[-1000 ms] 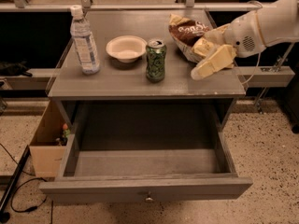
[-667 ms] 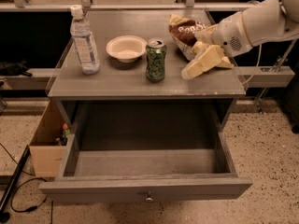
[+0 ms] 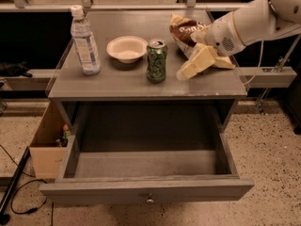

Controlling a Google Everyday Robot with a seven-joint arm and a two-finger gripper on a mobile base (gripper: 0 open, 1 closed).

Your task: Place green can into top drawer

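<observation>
The claw (image 3: 186, 72) slants down beside the green can (image 3: 156, 60).

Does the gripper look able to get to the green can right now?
Probably yes. The gripper is just right of the green can, with only bare tabletop between them; the bowl sits on the can's other side.
</observation>
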